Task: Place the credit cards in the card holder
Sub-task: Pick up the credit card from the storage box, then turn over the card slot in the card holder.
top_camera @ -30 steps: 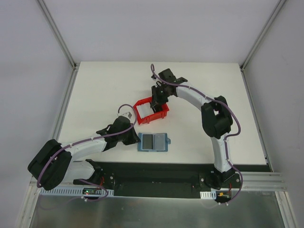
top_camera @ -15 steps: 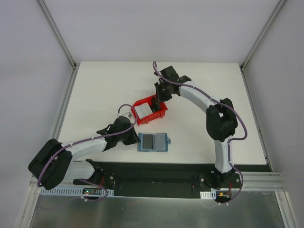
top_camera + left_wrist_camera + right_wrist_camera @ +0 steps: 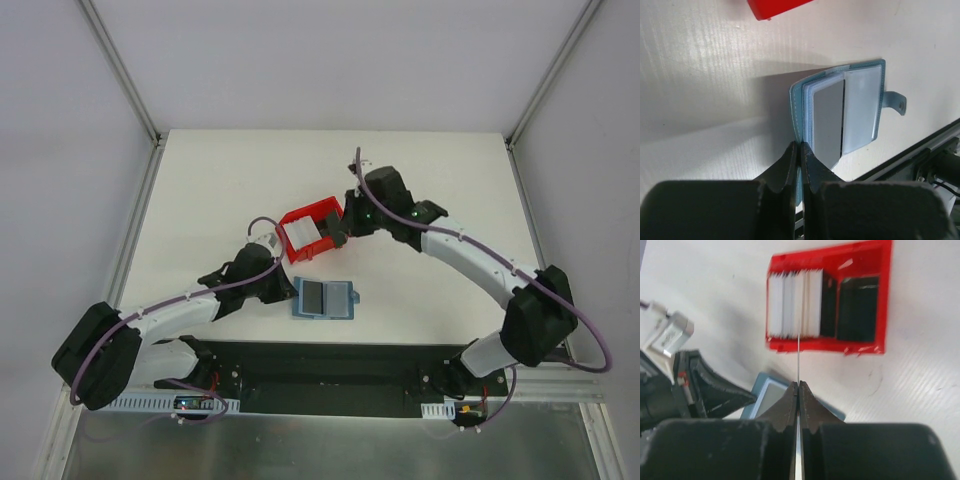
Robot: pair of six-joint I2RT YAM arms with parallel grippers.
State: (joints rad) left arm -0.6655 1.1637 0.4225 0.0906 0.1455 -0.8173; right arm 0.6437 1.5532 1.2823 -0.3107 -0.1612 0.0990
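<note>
The teal-blue card holder point(image 3: 326, 298) lies open near the table's front edge, showing its light pockets in the left wrist view point(image 3: 850, 112). My left gripper point(image 3: 291, 290) is shut on the holder's left cover edge point(image 3: 800, 146). A stack of white credit cards point(image 3: 300, 236) stands in a red bin point(image 3: 322, 211). My right gripper point(image 3: 338, 238) is shut on a single dark card point(image 3: 798, 357), seen edge-on, above the bin's right end. The card stack also shows in the right wrist view point(image 3: 792, 302).
The red bin point(image 3: 880, 300) also holds dark cards point(image 3: 857, 307) beside the white ones. The left arm's wrist point(image 3: 670, 335) is close on the holder's left. A black base strip point(image 3: 330, 360) runs along the near edge.
My right arm has risen at the bin's right side, now holding one card clear of the stack. The bin shifted slightly left. The left gripper has stayed on the holder.
</note>
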